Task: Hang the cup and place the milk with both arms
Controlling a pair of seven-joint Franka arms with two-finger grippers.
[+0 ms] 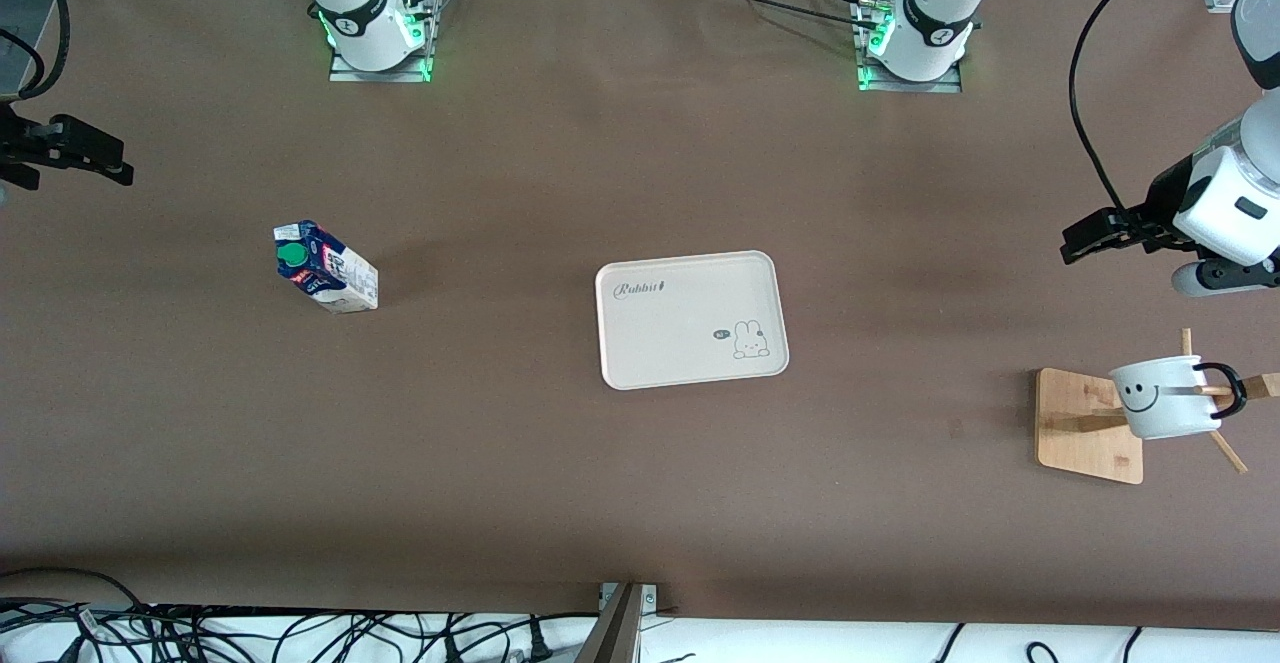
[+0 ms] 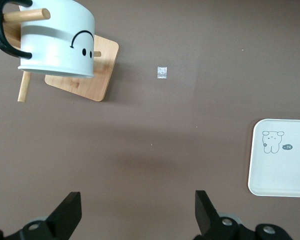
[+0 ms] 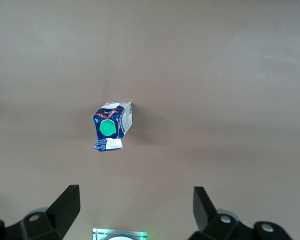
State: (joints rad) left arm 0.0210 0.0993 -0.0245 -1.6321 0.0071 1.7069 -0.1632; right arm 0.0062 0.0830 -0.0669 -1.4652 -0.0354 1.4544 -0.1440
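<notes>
Brown table fills the frame, cables along the bottom edge. Right of center low, the cup hangs on a wooden rack. A tray sits mid-frame; the milk stands center-left. Left gripper at the right edge and right gripper at the left edge hover, spread wide, holding nothing.

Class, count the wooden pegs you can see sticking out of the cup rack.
3 show on the rack: one through the cup handle, one pointing up, one slanting down. Others may hide under the cup.
</notes>
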